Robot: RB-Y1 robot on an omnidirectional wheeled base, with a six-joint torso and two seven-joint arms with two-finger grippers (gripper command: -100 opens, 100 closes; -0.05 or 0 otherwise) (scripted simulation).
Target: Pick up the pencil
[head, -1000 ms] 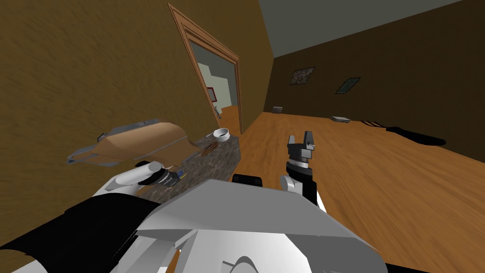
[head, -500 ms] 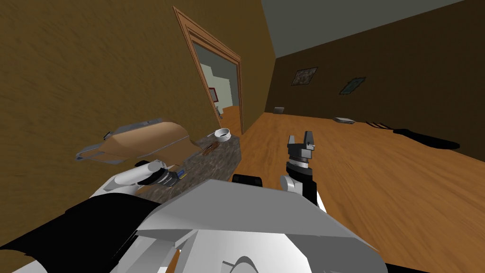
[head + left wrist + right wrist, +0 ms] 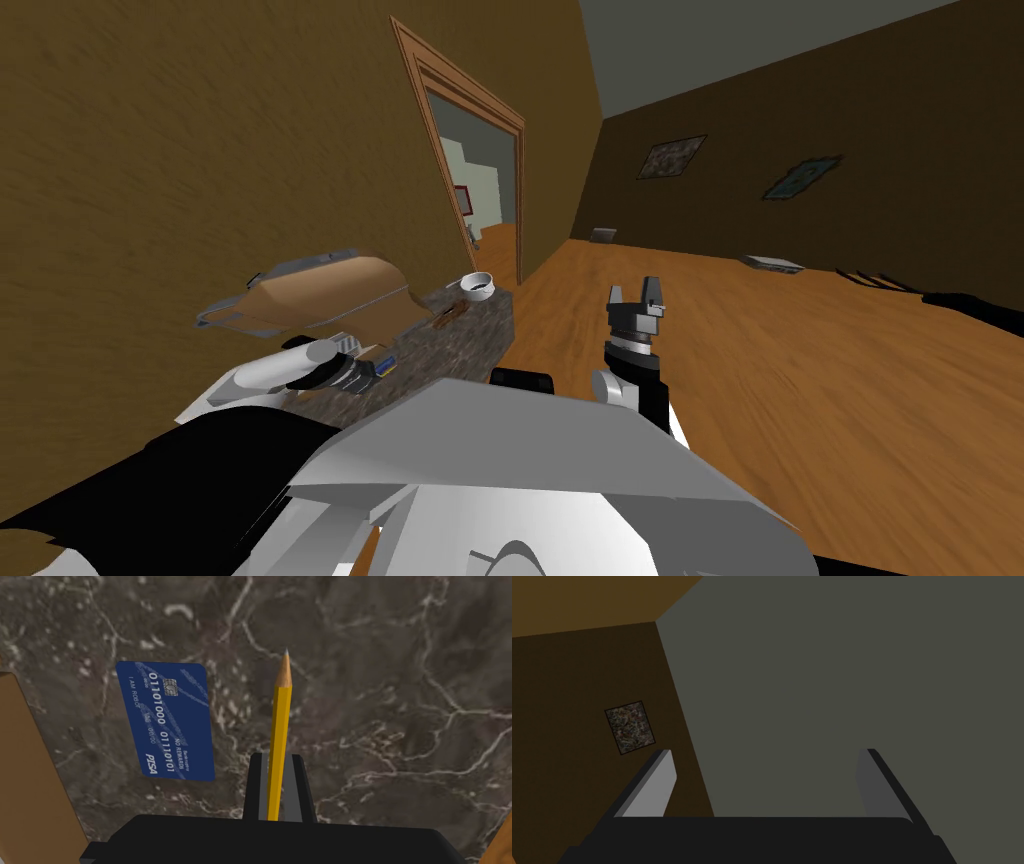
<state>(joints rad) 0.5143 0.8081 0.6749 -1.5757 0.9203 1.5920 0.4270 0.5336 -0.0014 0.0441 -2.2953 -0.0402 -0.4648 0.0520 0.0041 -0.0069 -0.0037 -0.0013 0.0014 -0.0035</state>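
Left wrist view: left end effector [image 3: 277,758] clamped on the pencil [image 3: 281,706] over the tabletop [image 3: 395,676], card [image 3: 167,721] beside; right end effector [image 3: 764,752], at the robot's one o'clock, jaws apart.

The tabletop [image 3: 390,676] is rendered as dark, white-veined marble, smooth. The pencil [image 3: 280,726] is coated smooth yellow, with bare wood exposed at its sharpened tip.

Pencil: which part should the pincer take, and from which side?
Take the pencil by its straight yellow shaft, back from the tapered tip, coming along its length from the back end, clear of the blue card. The left pincer is shut on it that way.
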